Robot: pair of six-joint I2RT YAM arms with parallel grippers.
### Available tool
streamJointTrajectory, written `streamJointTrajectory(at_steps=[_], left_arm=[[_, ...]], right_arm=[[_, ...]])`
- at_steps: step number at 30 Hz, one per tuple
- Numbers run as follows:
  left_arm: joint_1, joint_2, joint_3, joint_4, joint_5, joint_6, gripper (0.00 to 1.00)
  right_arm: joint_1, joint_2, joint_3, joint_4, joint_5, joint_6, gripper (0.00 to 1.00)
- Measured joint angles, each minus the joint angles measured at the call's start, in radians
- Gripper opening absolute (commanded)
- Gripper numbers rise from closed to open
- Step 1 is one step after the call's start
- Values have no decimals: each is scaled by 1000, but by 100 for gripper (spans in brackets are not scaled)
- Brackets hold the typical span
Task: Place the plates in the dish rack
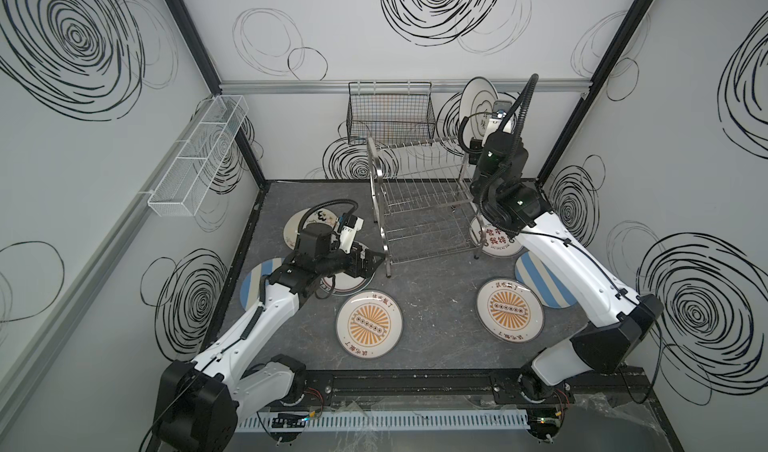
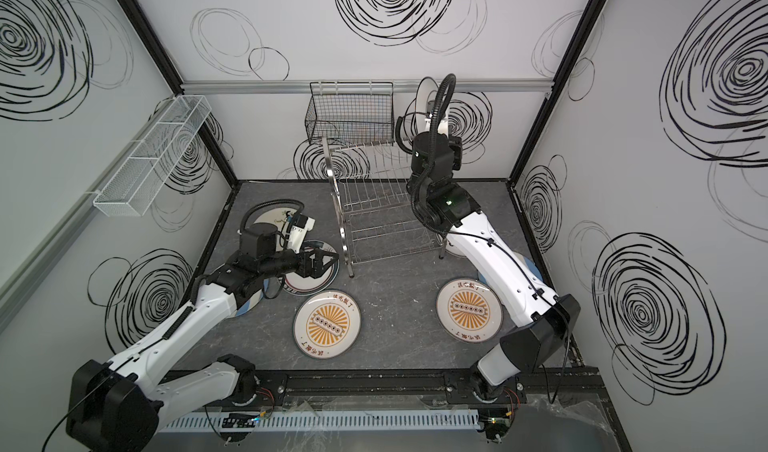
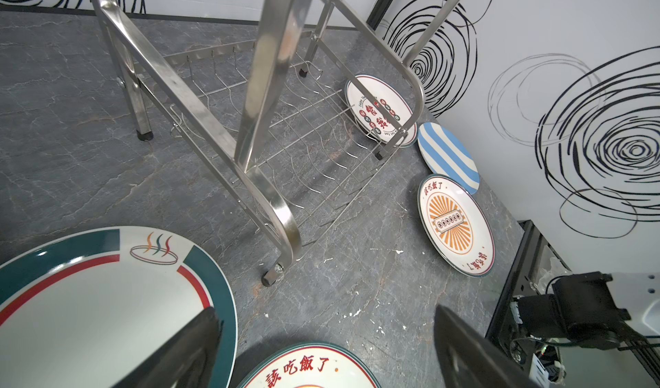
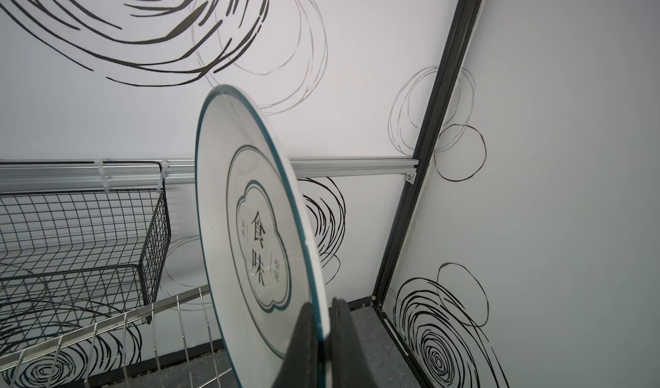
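Above the right end of the dish rack [image 1: 424, 204], near the back wall, grips the rim of a teal-rimmed plate [image 4: 250, 225] between the clenched fingers of the right gripper [image 4: 323, 332]; holds it upright on edge, apart from the rack's upper wires. Reads 食味 in black inside a teal lobed frame on that plate in the right wrist view; cannot make out the smaller characters flanking it; gets only a blur of this writing on the plate [image 1: 478, 102] in a top view.

Low over the worktop [image 1: 436, 354], by the rack's left foot, spreads the fingers of the left gripper [image 3: 325, 309] wide, released, grasping nothing; hangs over the edge of a green-banded plate [image 3: 107, 297]. Shows, in the left wrist view alone, that plate's red arc and small steaming-bowl emblem; hides most of it under the left arm in both top views.

Reads 該吃飯了 in red on the left sunburst plate [image 1: 369, 325] and the right sunburst plate [image 1: 510, 310], both flat on the worktop in front of the rack. Finds a red-lettered plate [image 3: 378, 111] flat at the rack's right feet; cannot read its large red characters in full behind the rack's tube. Places a right striped plate [image 1: 544, 283] just beside it, near the right wall; shows a left striped plate [image 1: 253, 283] and a cream plate [image 1: 293, 227], both partly under the left arm, in the top views only.
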Motion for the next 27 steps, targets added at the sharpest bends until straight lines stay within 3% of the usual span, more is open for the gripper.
streamJointTrajectory(at_steps=[27], left_arm=[[0,0,0,-1,-4,5,96]], right_arm=[[-57,0,-78,-40,-71,108,0]])
